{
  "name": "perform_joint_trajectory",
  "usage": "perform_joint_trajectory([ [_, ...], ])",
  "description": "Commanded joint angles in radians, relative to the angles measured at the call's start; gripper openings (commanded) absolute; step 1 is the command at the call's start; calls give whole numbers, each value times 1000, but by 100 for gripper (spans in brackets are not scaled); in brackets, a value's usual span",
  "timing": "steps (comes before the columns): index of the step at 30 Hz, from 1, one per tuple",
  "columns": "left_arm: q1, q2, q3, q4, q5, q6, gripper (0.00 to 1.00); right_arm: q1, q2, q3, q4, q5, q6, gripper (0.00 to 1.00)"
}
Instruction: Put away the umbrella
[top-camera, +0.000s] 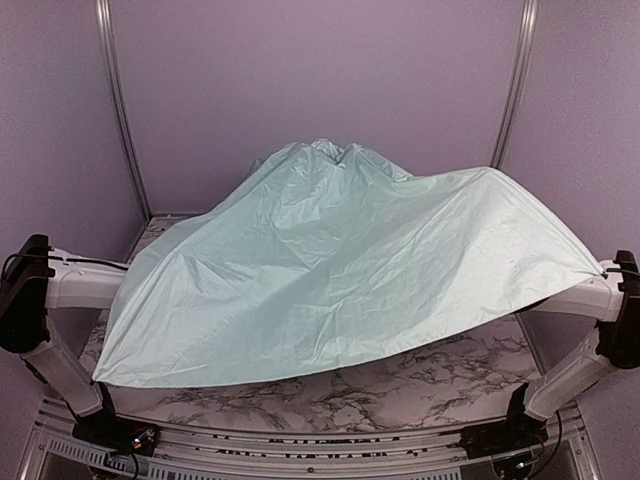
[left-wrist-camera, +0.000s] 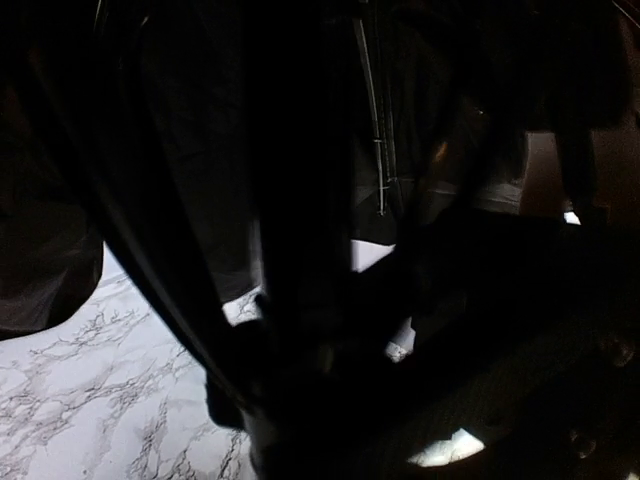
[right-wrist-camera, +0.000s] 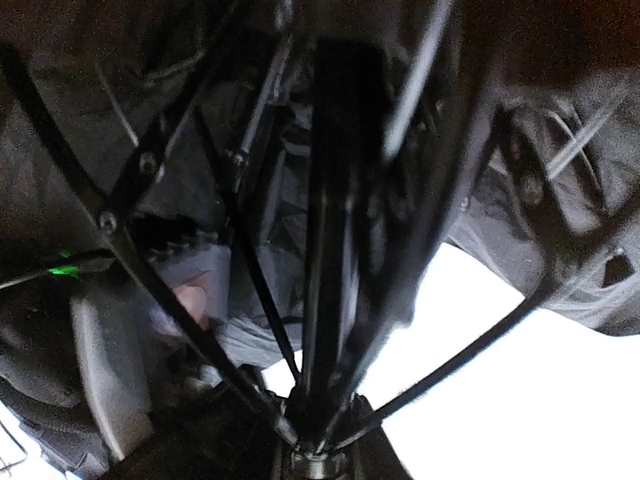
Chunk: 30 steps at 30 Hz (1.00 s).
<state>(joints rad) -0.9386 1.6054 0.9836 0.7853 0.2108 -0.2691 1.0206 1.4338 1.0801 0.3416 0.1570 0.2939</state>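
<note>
Looks like a robotics lab test cell to me, not anyone's home. You've got lilac wall panels (top-camera: 320, 70) boxed in by bare aluminium frame posts (top-camera: 118, 100), a white marble-print tabletop (top-camera: 400, 385), and two white-and-black robot arms, left (top-camera: 80, 285) and right (top-camera: 565, 375), bolted at its near edge with loose wiring (top-camera: 130, 440) at the bases.

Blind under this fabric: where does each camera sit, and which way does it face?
Top external: above and behind, looking down on the umbrella; left arm and right arm show.
Left wrist: under the umbrella, facing dark fabric and the table; own fingers indistinct.
Right wrist: underneath, looking along the shaft and ribs.
Shared: umbrella, all three.
</note>
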Motion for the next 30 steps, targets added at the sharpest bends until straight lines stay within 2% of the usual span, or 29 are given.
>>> perform_joint_trajectory([
  [1, 9, -79, -33, 11, -63, 54, 16, -91, -84, 11, -7, 118, 70, 0],
  [4, -14, -82, -59, -99, -58, 99, 24, -134, -116, 30, 48, 150, 74, 0],
  [9, -53, -117, -115, -198, 16, 177, 37, -212, -157, 101, 33, 195, -24, 0],
  [14, -78, -187, -183, -246, 114, 258, 41, -321, -203, 178, -55, 112, -98, 0],
  [19, -78, -293, -274, -306, 145, 338, 44, -477, -231, 272, -261, -27, -187, 0],
  [22, -67, -335, -300, -386, 161, 371, 46, -586, -239, 323, -358, -204, -213, 0],
  [24, -30, -371, -316, -412, 173, 359, 46, -642, -232, 374, -440, -403, -264, 0],
  [27, 58, -422, -334, -416, 216, 330, 46, -660, -201, 473, -619, -645, -369, 0],
  [30, 91, -444, -328, -434, 206, 381, 47, -660, -167, 546, -773, -777, -452, 0],
])
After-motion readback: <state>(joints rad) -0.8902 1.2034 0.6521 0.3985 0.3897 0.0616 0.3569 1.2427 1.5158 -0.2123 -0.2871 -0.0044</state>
